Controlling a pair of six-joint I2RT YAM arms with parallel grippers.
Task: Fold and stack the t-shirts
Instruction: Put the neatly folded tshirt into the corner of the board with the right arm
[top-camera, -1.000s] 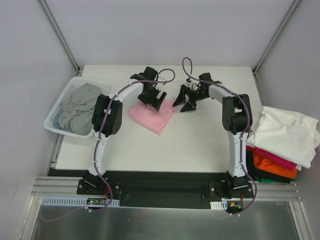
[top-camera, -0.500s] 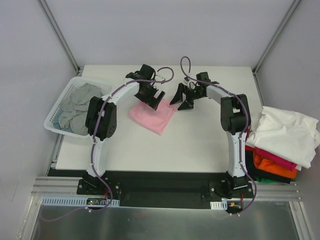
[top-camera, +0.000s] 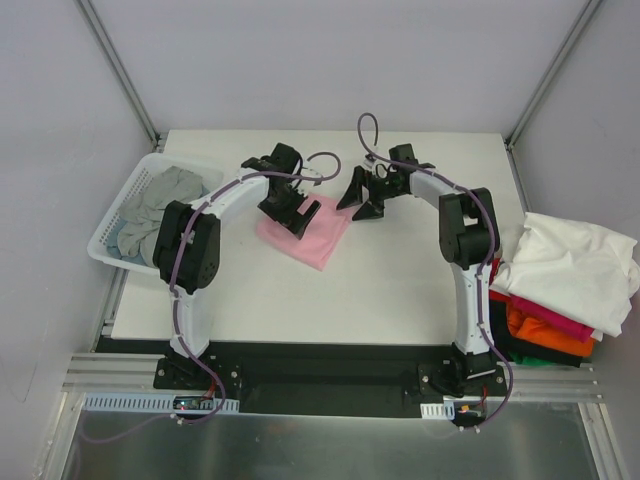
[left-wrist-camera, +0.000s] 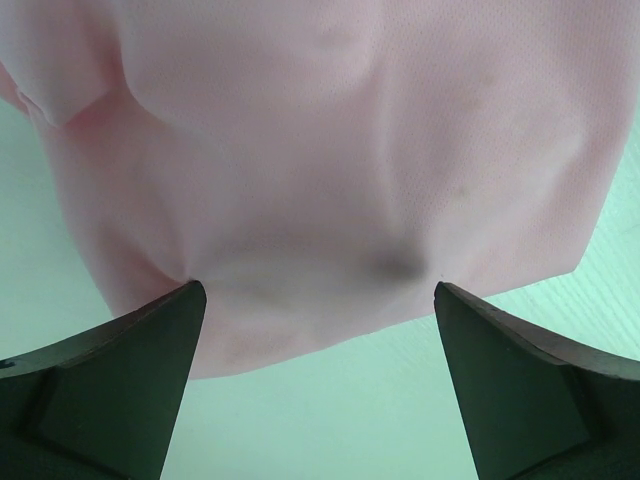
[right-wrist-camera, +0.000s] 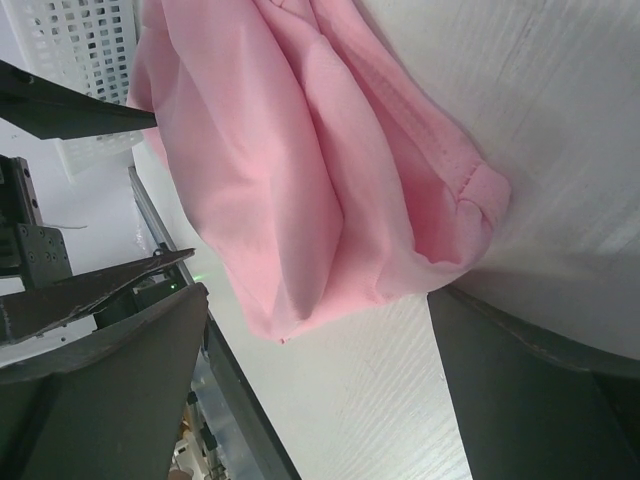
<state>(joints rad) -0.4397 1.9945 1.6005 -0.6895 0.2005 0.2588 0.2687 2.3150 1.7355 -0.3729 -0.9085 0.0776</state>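
While hovering mid-frame, holds left gripper (top-camera: 293, 213) wide over folded pink shirt (top-camera: 318, 240). Holds right gripper (top-camera: 362, 200) wide too, just right of it.

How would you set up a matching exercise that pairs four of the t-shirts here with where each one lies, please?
Things:
1. pink t-shirt
2. grey t-shirt
3. white t-shirt
4. orange t-shirt

Places:
A. on top of the right-hand pile
B. inside the white basket
C. lower in the right-hand pile
D. folded on the table

Pairs: 1-D, 2-B, 3-A, 4-C
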